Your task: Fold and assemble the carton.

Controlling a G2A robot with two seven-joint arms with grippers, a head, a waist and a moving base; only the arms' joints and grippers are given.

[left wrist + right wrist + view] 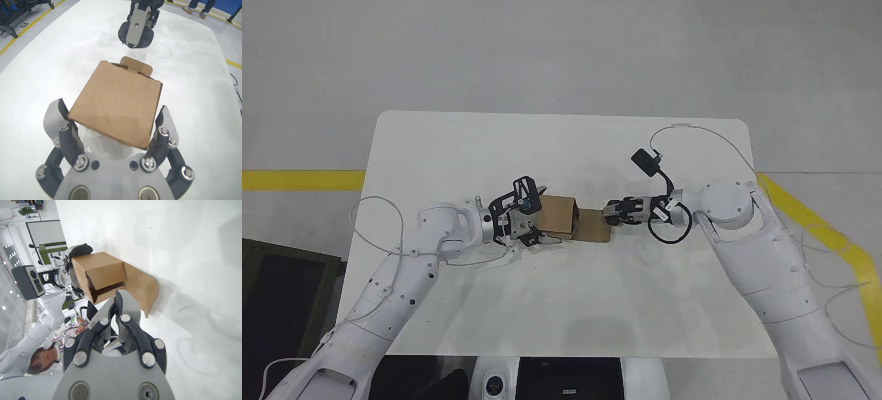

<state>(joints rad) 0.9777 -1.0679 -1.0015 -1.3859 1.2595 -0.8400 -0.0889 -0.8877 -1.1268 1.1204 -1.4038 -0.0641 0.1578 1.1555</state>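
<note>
**Ana:** Carton (pixel 560 215) is held on its side above the white table (pixel 442 150). The left pincer (pixel 112 111) is clamping the end nearest its own palm, one finger pressing on each side wall.

**Ben:** And the right pincer (pixel 116 296)?

**Ana:** Its fingers are pressing together and gripping nothing, with the tip hovering just in front of the carton's open mouth. The long end flap (pixel 141 291) is sticking out above the table, reaching out beside that tip. An inner flap (pixel 105 275) is leaning partway across the mouth.

**Ben:** So I'm judging that closing that end is the step in hand.

**Ana:** I'm thinking the same. The left pincer should be gripping firmly, so the carton isn't sliding back toward its palm. The right tip should be slipping under the flap's free edge and swinging it up along the crease.

**Ben:** Gently, though, I'm guessing, since cardboard walls are probably buckling under a hard shove.
</note>
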